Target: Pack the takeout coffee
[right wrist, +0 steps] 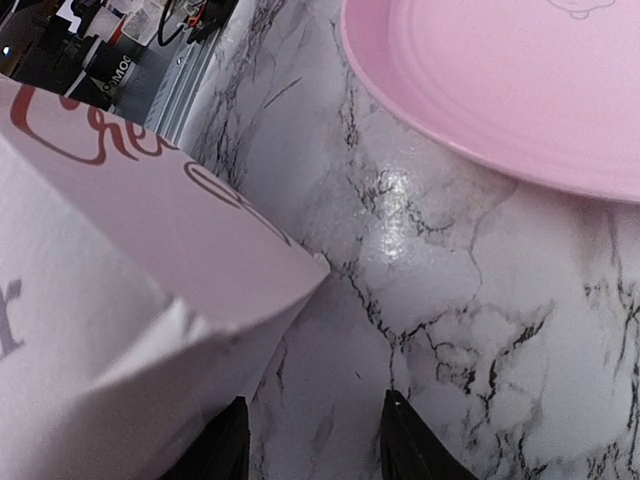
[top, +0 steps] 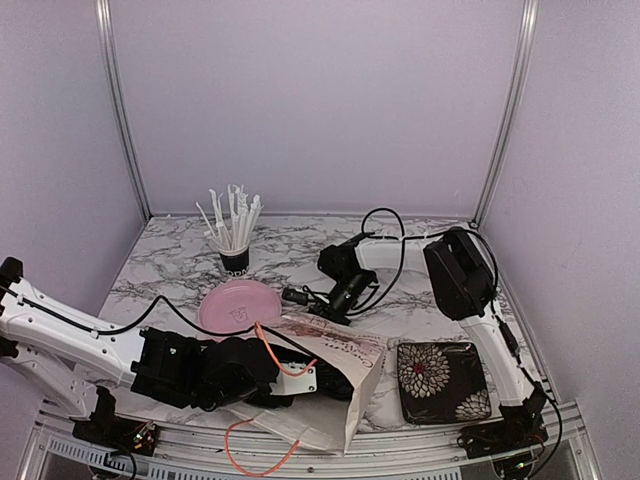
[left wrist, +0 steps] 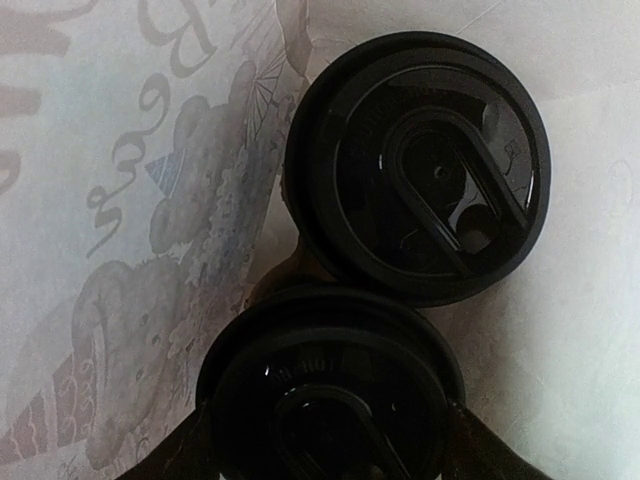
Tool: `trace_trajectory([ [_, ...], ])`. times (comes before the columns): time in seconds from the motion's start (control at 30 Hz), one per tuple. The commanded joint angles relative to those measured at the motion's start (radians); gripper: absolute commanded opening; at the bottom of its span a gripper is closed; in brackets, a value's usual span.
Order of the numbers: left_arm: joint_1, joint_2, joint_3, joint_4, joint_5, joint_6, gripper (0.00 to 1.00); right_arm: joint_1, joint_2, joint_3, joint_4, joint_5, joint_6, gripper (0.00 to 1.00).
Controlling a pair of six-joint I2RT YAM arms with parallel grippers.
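Two takeout coffee cups with black lids sit side by side inside the white printed paper bag [left wrist: 120,200]. The far cup [left wrist: 420,165] stands free. My left gripper [left wrist: 325,445] is shut on the near cup [left wrist: 330,390], one finger pressed to each side below the lid. From above, the bag [top: 335,355] lies on its side and hides that gripper and both cups. My right gripper [right wrist: 315,435] is open just above the marble beside the bag's corner [right wrist: 120,280], with nothing between its fingers; in the top view the right gripper [top: 335,303] sits at the bag's far edge.
A pink plate [top: 240,305] lies just behind the bag and close to the right gripper; the same plate [right wrist: 500,80] fills the upper right of the right wrist view. A black cup of white sticks [top: 235,250] stands at the back. A dark floral tray [top: 440,380] lies right of the bag.
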Motion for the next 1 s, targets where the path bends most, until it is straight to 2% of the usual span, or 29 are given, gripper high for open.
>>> trace_trajectory([
  [0.0,0.024,0.023,-0.028,0.032,-0.06,-0.045,0.54,0.08,0.067,0.009,-0.113,-0.004,-0.059,0.44],
  [0.17,0.023,0.015,0.014,-0.031,-0.048,-0.058,0.53,0.119,0.09,0.031,-0.197,-0.051,-0.128,0.43],
  [0.43,0.008,-0.058,0.128,-0.36,0.056,-0.181,0.53,0.164,0.101,0.025,-0.222,-0.108,-0.153,0.43],
  [0.57,0.004,-0.068,0.186,-0.524,0.163,-0.243,0.53,0.19,0.107,0.027,-0.221,-0.14,-0.147,0.43],
  [0.77,-0.002,-0.084,0.185,-0.576,0.254,-0.299,0.52,0.17,0.124,0.091,-0.203,-0.083,-0.081,0.47],
  [0.97,-0.003,-0.054,0.188,-0.579,0.287,-0.304,0.51,0.087,0.056,0.067,-0.024,0.048,0.105,0.54],
])
